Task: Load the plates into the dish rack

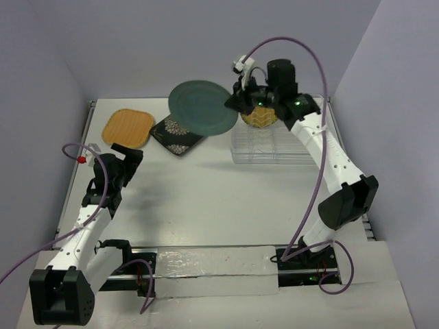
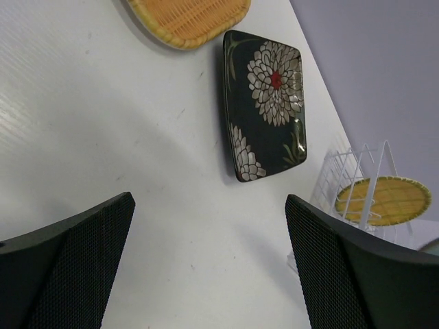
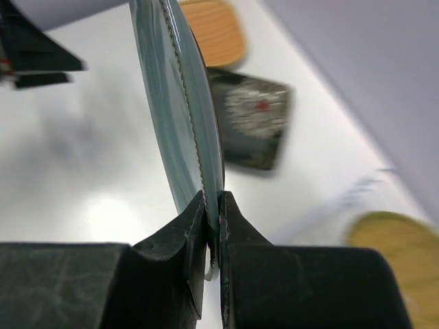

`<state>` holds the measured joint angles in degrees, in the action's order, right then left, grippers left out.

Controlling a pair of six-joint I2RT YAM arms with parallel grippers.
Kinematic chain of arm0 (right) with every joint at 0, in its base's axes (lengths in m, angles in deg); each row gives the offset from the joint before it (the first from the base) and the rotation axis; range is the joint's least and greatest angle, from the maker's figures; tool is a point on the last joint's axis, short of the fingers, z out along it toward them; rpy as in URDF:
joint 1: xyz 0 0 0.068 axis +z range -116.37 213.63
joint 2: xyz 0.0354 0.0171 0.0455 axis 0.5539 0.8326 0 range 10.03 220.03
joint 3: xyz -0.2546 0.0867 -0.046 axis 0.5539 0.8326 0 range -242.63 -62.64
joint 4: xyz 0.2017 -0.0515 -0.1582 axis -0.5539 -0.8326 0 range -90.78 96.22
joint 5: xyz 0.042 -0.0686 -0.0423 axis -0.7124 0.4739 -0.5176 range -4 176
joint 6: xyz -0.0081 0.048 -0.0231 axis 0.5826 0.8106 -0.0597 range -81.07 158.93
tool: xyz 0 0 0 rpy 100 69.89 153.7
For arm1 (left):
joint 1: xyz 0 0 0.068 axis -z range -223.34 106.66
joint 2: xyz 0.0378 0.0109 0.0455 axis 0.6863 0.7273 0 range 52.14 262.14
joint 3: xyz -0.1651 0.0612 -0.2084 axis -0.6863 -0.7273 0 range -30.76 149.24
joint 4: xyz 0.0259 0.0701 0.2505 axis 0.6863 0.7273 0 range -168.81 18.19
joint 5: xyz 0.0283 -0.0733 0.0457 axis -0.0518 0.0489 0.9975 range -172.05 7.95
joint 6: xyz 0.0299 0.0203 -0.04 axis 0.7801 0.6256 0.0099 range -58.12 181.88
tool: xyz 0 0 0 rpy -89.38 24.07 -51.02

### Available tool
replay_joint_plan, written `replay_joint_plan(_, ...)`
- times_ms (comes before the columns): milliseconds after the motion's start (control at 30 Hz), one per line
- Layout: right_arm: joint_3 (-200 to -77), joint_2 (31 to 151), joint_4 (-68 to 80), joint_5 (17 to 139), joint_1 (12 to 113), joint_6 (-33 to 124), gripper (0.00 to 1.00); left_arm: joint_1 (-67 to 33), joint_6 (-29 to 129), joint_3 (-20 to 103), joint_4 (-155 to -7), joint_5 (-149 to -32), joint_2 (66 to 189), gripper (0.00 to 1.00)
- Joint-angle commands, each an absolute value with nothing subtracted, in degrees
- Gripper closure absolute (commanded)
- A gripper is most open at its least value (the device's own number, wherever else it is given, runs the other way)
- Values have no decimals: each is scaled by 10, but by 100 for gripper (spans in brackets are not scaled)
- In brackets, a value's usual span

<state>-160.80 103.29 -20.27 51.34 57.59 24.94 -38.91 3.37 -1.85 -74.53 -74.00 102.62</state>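
- Holding entry: right gripper (image 3: 212, 202), jaws pinched shut on the rim of the teal plate (image 1: 201, 108). The plate is carried on edge in the air, just left of the dish rack (image 1: 274, 152) at its far end.
- Slip risk: only a thin bite of rim sits between the pads, and most of the glazed plate hangs out to one side. A quick swing could let it pivot or slide free.
- Knock risk: a yellow plate (image 1: 259, 120) stands in the rack's far end. Bringing the teal plate in too close could strike or topple it.
- Slot risk: a tilted approach could land the rim on the wire tops, shoving the light rack.
- Drop risk: a black plate (image 1: 177, 133) lies flat left of the rack, partly under the teal plate in the top view, so a fall would likely hit it.
- Left gripper (image 2: 209, 202): jaws wide apart and empty, well left of the rack, near the orange plate (image 1: 128, 127).
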Motion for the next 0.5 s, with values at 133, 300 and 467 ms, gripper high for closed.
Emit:
replay_joint_plan(133, -1944, 1112, -444, 561, 418, -97, 100, -387, 61, 57, -727, -651, 1060, 1)
replay_joint_plan(300, -1920, 1088, -469, 547, 356, -242, 100, -387, 64, 81, -715, -610, 1084, 1)
replay_joint_plan(467, -1910, 1106, -481, 542, 322, -362, 100, -387, 70, 125, -687, -599, 1134, 1)
